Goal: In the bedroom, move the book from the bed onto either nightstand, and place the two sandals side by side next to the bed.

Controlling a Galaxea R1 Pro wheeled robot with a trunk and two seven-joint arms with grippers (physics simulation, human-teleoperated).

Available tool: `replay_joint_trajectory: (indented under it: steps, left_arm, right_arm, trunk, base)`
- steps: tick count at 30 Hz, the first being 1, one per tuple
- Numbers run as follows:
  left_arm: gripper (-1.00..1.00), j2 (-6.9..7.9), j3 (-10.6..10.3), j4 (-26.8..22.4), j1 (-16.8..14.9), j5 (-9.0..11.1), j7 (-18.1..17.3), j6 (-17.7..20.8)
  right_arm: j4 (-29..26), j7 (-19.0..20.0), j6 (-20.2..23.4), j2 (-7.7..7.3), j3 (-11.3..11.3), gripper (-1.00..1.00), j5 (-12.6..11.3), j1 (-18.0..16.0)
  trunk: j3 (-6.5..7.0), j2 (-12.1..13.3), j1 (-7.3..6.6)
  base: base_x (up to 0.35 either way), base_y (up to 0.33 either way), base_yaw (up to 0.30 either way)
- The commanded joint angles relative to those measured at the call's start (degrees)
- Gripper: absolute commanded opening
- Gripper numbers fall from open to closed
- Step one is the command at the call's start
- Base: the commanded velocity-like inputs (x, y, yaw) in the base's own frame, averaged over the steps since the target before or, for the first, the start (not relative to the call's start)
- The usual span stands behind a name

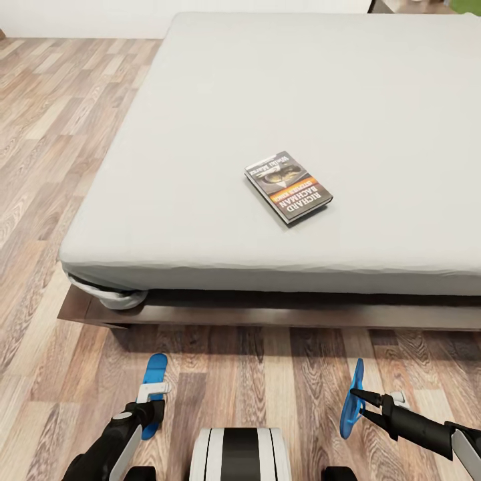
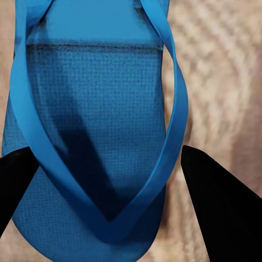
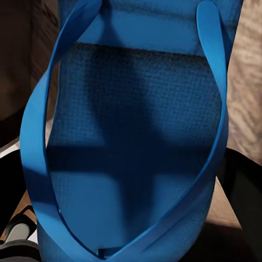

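The book [image 1: 288,186] lies flat on the pale mattress of the bed [image 1: 200,133], near its front edge. One blue sandal [image 1: 154,382] is held above the wood floor in front of the bed. My left gripper [image 1: 153,409] is shut on this sandal [image 2: 93,136], a dark finger [image 2: 218,207] on each side of the sole. The other sandal [image 1: 351,398] stands on edge above the floor, with my right gripper [image 1: 359,395] shut on it. It shows close up as a blue sole [image 3: 131,147] in the right wrist view. Part of a nightstand shows at the top right, beyond the bed.
The bed's dark brown frame [image 1: 280,314] runs low across the floor ahead, with a bunched sheet corner [image 1: 113,297] at its left end. Wood-plank floor [image 1: 47,200] stretches along the bed's left side. My white base [image 1: 240,454] sits between the two sandals.
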Motion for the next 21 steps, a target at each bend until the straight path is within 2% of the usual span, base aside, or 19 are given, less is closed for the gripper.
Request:
replay_joint_trajectory:
  steps: [1, 12, 15, 21]
  left_arm:
    - [-1.0, 0.08, -0.48, -0.03, 0.02, 1.0, 0.48, 0.24]
    - [-1.0, 0.08, -0.45, -0.03, 0.02, 1.0, 0.48, 0.24]
    - [-1.0, 0.08, -0.48, -0.03, 0.02, 1.0, 0.48, 0.24]
    - [-1.0, 0.08, -0.49, -0.03, 0.02, 1.0, 0.46, 0.24]
  right_arm:
    - [-0.05, 0.13, 0.26, 0.0, -0.09, -1.0, -0.03, -0.02]
    - [-0.07, 0.13, 0.26, 0.0, -0.1, -1.0, -0.03, -0.02]
    - [-0.06, 0.13, 0.26, 0.0, -0.09, -1.0, -0.03, -0.02]
    - [-0.05, 0.13, 0.26, 0.0, -0.11, -1.0, -0.03, -0.02]
  trunk:
    - [-0.03, -0.01, 0.0]
    - [-0.03, -0.01, 0.0]
    - [0.63, 0.03, -0.08]
    - [0.63, 0.03, -0.08]
  base:
    - [0.0, 0.0, 0.0]
    - [0.0, 0.0, 0.0]
    - [0.0, 0.0, 0.0]
    - [0.0, 0.0, 0.0]
